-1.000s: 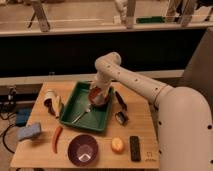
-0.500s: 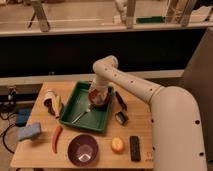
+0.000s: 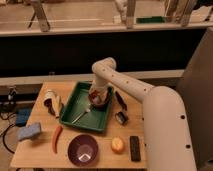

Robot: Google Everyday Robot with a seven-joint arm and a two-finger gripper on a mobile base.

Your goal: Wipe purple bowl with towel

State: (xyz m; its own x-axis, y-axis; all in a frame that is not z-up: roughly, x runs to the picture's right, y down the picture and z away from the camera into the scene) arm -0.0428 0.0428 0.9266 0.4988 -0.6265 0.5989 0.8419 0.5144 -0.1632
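Observation:
The purple bowl (image 3: 83, 149) stands empty at the table's front edge, in the middle. A light blue folded cloth or sponge (image 3: 29, 132), possibly the towel, lies at the front left of the table. My gripper (image 3: 98, 98) is down in the far right corner of the green tray (image 3: 103, 122), over a dark reddish bowl-like thing (image 3: 102, 102). It is well behind the purple bowl and far right of the blue cloth. My white arm (image 3: 125, 87) reaches in from the right.
A fork (image 3: 80, 115) lies in the tray. A banana and a white bottle (image 3: 52, 102) lie left of the tray. A red chili (image 3: 56, 138), an orange (image 3: 118, 144) and black things (image 3: 134, 148) (image 3: 121, 117) are on the table. A dark utensil (image 3: 120, 100) lies right of the tray.
The gripper has stayed in the tray's far right corner, dipping slightly. The arm's large body at the right has stayed in about the same place.

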